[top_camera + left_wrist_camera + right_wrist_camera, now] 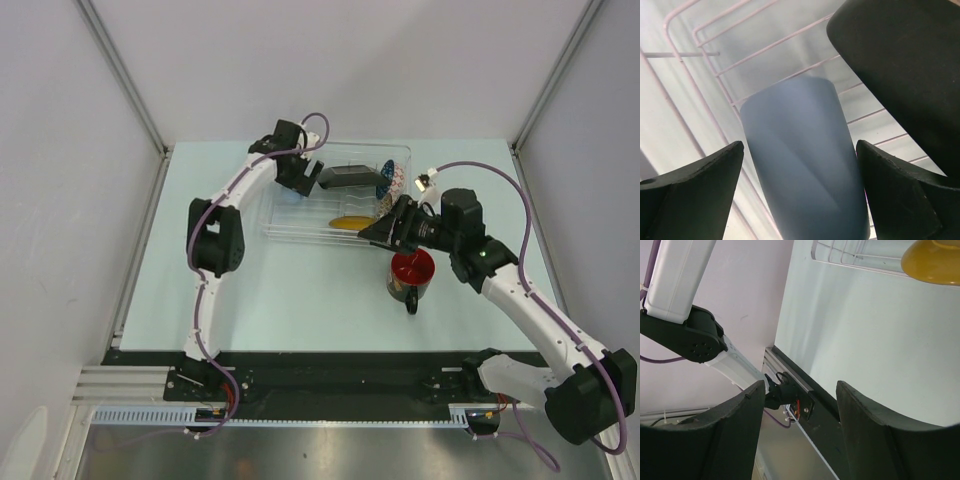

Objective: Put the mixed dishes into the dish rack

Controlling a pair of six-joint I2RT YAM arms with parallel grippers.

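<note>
Top view: the clear dish rack (310, 215) sat on the counter (300, 300) at upper centre. Inside it, the dark square plate (348, 178) stood on edge in the middle. The blue-white bowl (390, 180) leaned at the right end, and the yellow plate (350, 222) lay along the near wall. The left end effector (305, 188) reached into the rack's left end. The right end effector (368, 236) hung just beside the rack's lower right corner. The red-rimmed mug (410, 272) stood outside the rack on the counter, directly below the right wrist.

Left wrist view: a pale blue cup (805, 165) rested on the rack's ribbed bottom. The left end effector (800, 150) was spread, with one finger (700, 190) on each side of the cup and only slim gaps showing.

Right wrist view: the right end effector (800, 390) had its jaws apart with nothing between them, the black rail at the counter's edge beyond. The yellow plate (932, 262) and a corner of the rack (850, 257) showed at upper right.
</note>
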